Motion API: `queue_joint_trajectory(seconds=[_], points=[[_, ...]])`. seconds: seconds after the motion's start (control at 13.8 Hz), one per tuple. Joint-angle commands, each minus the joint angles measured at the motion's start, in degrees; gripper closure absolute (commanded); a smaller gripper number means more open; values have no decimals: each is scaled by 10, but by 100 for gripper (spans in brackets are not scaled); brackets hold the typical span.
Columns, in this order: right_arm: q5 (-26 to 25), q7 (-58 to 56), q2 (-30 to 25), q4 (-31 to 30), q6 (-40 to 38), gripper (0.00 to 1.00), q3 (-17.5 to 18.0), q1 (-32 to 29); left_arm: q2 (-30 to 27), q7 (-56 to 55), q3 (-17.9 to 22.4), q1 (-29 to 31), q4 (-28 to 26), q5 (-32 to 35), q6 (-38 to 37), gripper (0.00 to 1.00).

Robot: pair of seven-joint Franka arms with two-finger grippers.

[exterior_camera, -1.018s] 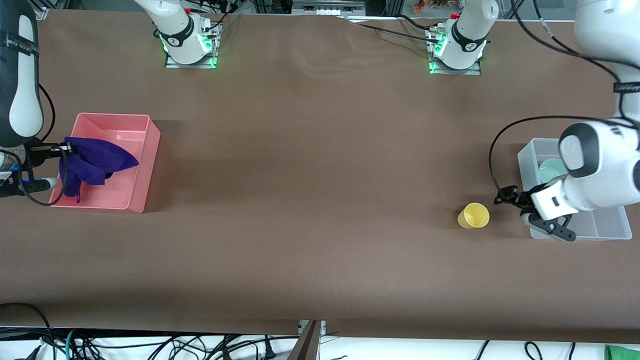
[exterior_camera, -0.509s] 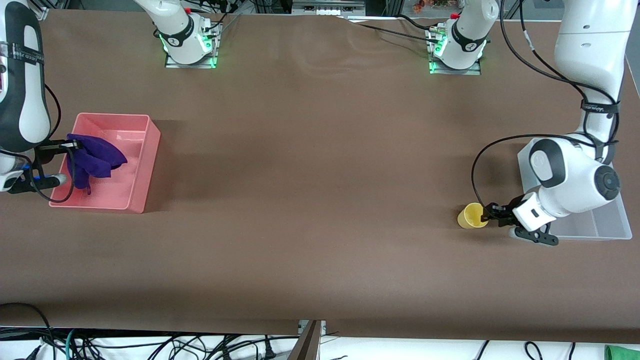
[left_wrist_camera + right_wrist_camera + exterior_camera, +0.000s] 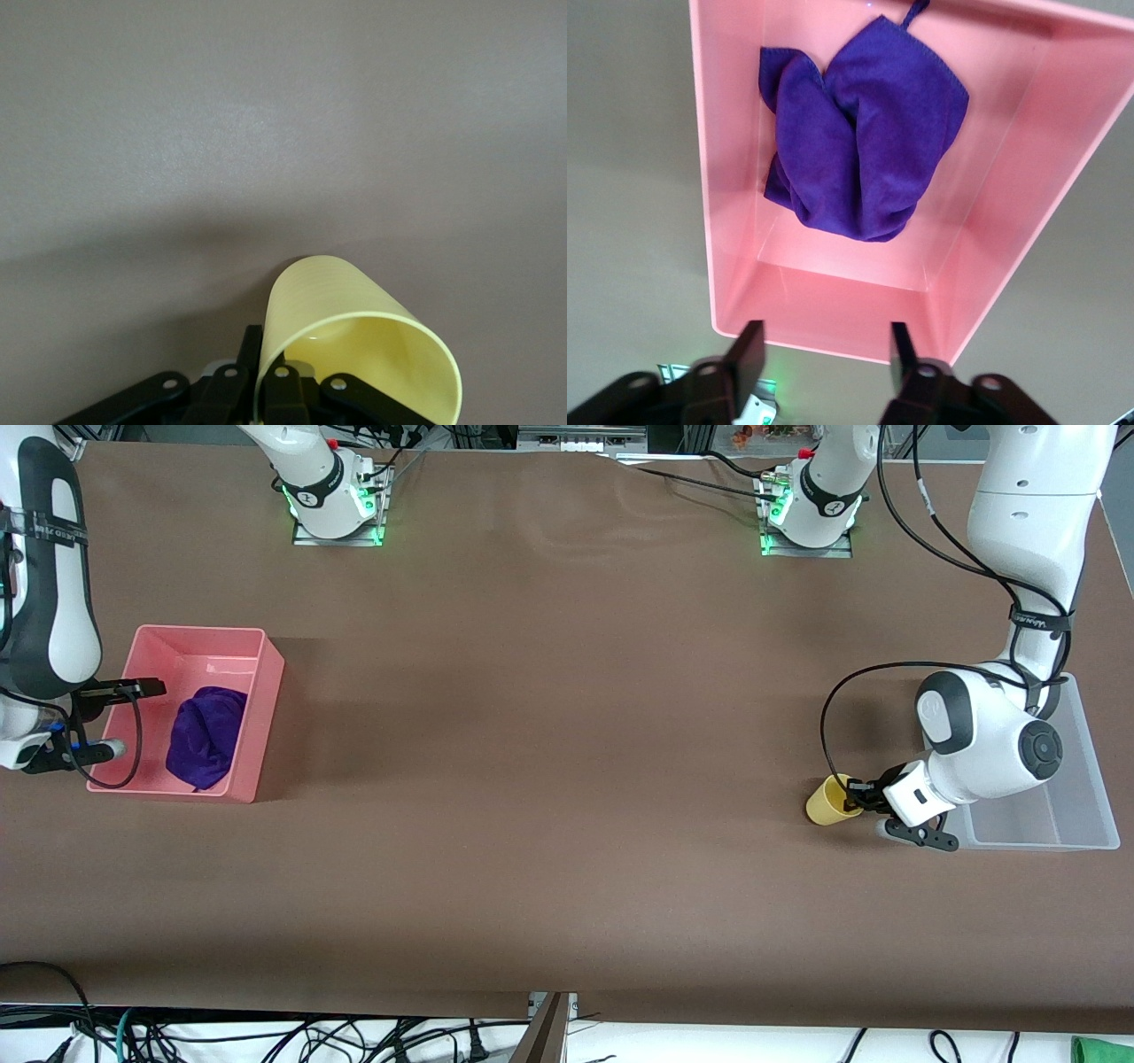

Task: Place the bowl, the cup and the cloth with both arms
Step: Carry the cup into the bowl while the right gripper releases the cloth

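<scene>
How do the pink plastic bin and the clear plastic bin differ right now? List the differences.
The pink plastic bin sits at the right arm's end; the clear plastic bin sits at the left arm's end. The pink one holds a purple cloth; the clear one is partly hidden by the left arm. Both are open-topped rectangles.

Purple cloth (image 3: 205,736), pink bin (image 3: 258,721), yellow cup (image 3: 828,802), brown table (image 3: 549,735).

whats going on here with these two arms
The right hand hangs open over the rim of the pink bin, with the purple cloth lying loose inside. The left hand is shut on the rim of the yellow cup, tipped, beside the clear bin. The bowl is not visible.
</scene>
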Motion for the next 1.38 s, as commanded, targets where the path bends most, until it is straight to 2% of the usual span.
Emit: queue_joint_trajectory(seconds=[0.0,0.15,0.29,0.51,0.65,0.87,0.95,1.09,1.31], points=[[13,-1,-22,29,-5,0,16,4,-59,17,2,18,23,58,-106,100],[20,1,-41,60,-29,0,52,5,-83,36,2,32,64,182,-186,100],[19,11,-53,89,-60,0,98,4,-96,141,9,56,77,282,-199,100],[22,114,-85,96,-65,0,139,5,-96,303,44,82,71,299,-198,100],[16,120,-109,97,-66,0,164,5,-87,389,63,102,49,297,-178,100],[15,125,-142,97,-46,0,162,3,-82,450,64,139,-35,288,-99,100],[15,125,-153,96,-26,0,162,3,-82,458,64,141,-56,281,-73,95],[15,124,-155,98,-10,0,162,3,-84,482,64,138,-47,278,-65,0],[15,122,-153,108,-40,0,162,3,-101,477,58,131,-24,273,-74,0]])
